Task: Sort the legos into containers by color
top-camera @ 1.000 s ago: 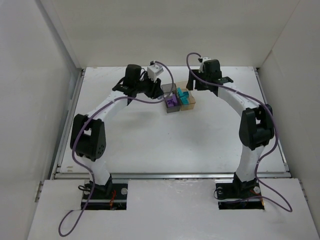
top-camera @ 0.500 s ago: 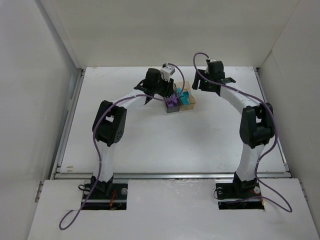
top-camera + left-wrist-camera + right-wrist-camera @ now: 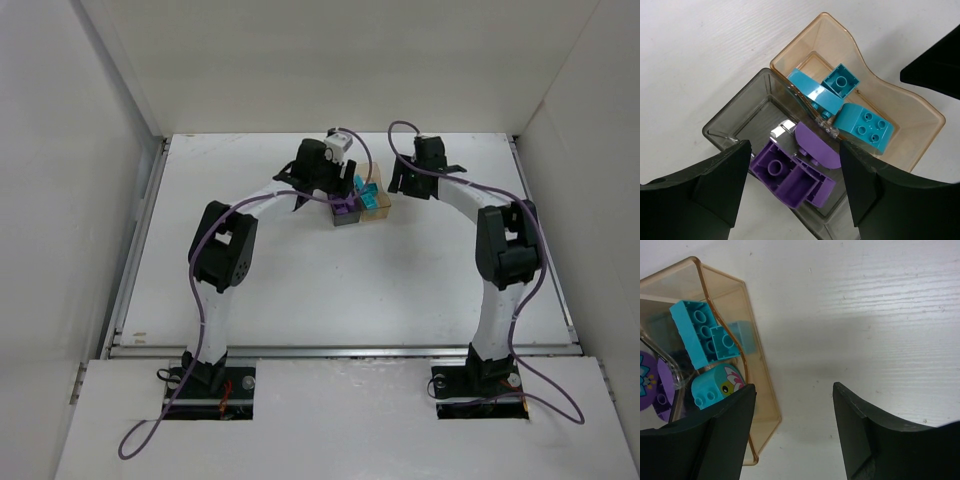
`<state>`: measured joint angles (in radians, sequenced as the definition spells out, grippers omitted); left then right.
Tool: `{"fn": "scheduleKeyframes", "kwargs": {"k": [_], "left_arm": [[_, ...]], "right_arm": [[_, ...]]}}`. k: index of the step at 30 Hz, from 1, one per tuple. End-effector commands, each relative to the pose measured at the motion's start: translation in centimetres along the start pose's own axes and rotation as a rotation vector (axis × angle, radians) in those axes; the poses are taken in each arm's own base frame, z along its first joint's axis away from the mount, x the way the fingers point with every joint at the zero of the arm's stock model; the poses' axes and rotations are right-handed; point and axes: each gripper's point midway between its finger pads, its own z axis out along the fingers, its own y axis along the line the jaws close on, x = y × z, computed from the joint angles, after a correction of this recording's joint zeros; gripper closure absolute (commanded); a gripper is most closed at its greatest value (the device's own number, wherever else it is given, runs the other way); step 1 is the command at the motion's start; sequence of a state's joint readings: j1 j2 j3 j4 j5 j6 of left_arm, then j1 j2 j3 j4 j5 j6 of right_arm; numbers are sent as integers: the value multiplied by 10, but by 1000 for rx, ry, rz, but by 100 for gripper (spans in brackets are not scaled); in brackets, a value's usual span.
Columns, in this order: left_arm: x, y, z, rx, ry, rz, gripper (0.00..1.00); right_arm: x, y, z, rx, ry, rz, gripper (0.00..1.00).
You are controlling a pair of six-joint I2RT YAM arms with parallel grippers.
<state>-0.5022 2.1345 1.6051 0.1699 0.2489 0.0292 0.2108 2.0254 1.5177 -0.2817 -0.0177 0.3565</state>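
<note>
Purple legos (image 3: pixel 785 177) are lying in the grey container (image 3: pixel 725 125), teal legos (image 3: pixel 862 125) in the amber container (image 3: pixel 920 120).
Left gripper (image 3: pixel 794 155) and right gripper (image 3: pixel 792 390) are hovering, jaws apart, empty.

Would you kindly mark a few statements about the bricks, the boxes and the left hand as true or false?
1. The teal bricks lie in the amber box. True.
2. The purple bricks share that amber box. False: they lie in the grey box.
3. The amber box stands right beside the grey box. True.
4. The left hand is shut on a purple brick. False: it is open and holds nothing.
</note>
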Motion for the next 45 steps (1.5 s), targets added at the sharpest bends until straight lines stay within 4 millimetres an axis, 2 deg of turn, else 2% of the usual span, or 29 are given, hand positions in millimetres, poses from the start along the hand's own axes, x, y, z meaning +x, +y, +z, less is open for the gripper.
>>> {"fn": "scheduleKeyframes", "kwargs": {"k": [1,2,3,5,6,8,10,11,13,15,16,17,19,21,25,29,31,32,35,37,41,43,45], "left_arm": [[-41,3,-12,-33,-66,20,32],[-42,4,-13,-42,-64,19,30],[-53,4,-18,-50,-81,22,30],[-56,5,-24,-63,-69,19,30],[-67,6,-30,-76,-86,21,30],[-68,7,-37,-94,-73,19,30],[-76,10,-48,-121,-82,19,30],[-75,17,-53,-140,-68,12,30],[-80,26,-64,-177,-70,6,30],[-74,35,-70,-201,-46,5,30],[-81,42,-77,-223,-61,14,30],[-73,45,-78,-234,-43,24,30],[-70,52,-85,-256,-38,27,30],[-63,59,-90,-278,-25,20,29],[-57,66,-103,-306,-9,38,29],[-62,68,-116,-315,-25,35,29],[-58,71,-125,-323,-16,39,29],[-60,69,-129,-323,-18,40,29],[-60,71,-142,-331,-12,44,29],[-55,78,-154,-341,-4,32,29],[-59,85,-174,-364,-17,42,29],[-60,90,-184,-386,-21,37,29],[-62,103,-203,-428,-32,31,29]], "right_arm": [[-1,-1,9,-1,-21,33,32],[-1,-1,9,-1,-21,33,32],[4,2,10,-22,-7,33,32],[16,1,12,-32,16,44,33],[18,2,9,-40,21,53,33],[29,2,11,-51,46,54,34],[26,6,5,-70,34,64,34],[35,8,6,-70,51,57,34],[31,10,2,-76,38,67,34],[31,12,-1,-87,35,77,34],[35,9,0,-73,38,78,34],[34,7,1,-64,35,87,34],[34,14,0,-98,40,87,35],[27,28,-4,-145,35,87,37],[26,28,-3,-136,32,110,37],[29,15,-8,-79,14,99,37],[23,10,-10,-48,-12,90,37],[27,8,-9,-43,-3,91,37],[16,7,-18,-48,-31,97,37],[5,15,-29,-83,-60,95,37],[0,21,-39,-107,-73,104,37],[-2,16,-48,-97,-87,130,37],[-20,-1,-60,-56,-143,153,37]]}}
